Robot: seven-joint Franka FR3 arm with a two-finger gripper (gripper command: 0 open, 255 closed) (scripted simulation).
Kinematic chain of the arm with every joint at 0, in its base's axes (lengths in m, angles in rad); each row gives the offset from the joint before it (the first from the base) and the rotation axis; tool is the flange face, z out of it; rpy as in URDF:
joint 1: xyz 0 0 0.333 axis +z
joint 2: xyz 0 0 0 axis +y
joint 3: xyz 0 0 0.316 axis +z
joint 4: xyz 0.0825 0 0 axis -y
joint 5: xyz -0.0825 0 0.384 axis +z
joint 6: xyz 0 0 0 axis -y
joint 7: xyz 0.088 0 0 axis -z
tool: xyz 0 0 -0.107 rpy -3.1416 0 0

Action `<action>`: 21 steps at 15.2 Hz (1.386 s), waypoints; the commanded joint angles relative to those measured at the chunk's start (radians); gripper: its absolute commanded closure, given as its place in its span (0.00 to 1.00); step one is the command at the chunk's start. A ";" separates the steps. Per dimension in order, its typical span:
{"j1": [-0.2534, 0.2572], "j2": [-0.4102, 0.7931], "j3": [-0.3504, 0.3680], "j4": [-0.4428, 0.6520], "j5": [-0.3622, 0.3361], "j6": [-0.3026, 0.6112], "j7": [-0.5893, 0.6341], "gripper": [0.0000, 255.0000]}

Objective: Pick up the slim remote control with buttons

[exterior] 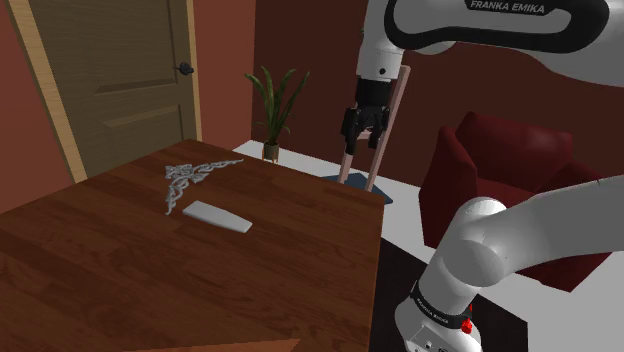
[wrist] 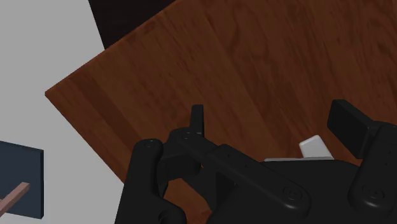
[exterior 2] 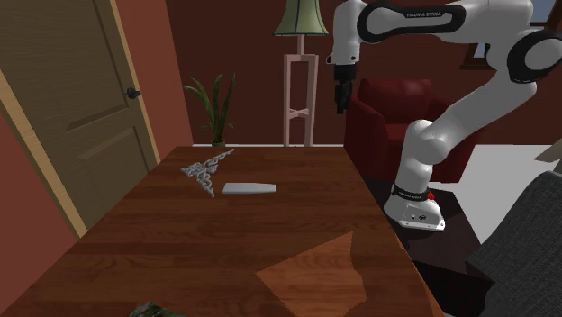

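Note:
The slim remote (exterior: 217, 216) is a flat pale grey bar lying on the dark wooden table (exterior: 120, 270), near the middle of the table in the second exterior view (exterior 2: 249, 188). My black gripper (exterior: 361, 148) hangs high above the table's far corner, well up and to the shoulder view's right of the remote. Its fingers stand apart with nothing between them. From the second exterior view the gripper (exterior 2: 341, 106) is in front of the red armchair. In the wrist view, one end of the remote (wrist: 316, 148) peeks out past the hand, beside the open gripper (wrist: 272, 121).
A silver ornate piece (exterior: 190, 178) lies just beyond the remote. Behind the table are a potted plant (exterior: 275, 105), a wooden lamp stand (exterior 2: 300, 95) and a brown door (exterior: 115, 70). A red armchair (exterior: 505, 165) stands beside the table's edge (exterior: 378, 260).

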 commanded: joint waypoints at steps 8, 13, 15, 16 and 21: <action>0.036 0.198 0.035 -0.012 0.008 0.230 -0.048 0.00; 0.057 0.362 0.062 0.020 0.006 0.376 -0.077 0.00; 0.065 0.430 0.073 0.042 0.003 0.429 -0.086 0.00; 0.069 0.465 0.079 0.055 0.000 0.454 -0.091 0.00; 0.088 0.643 0.107 0.137 -0.022 0.563 -0.107 0.00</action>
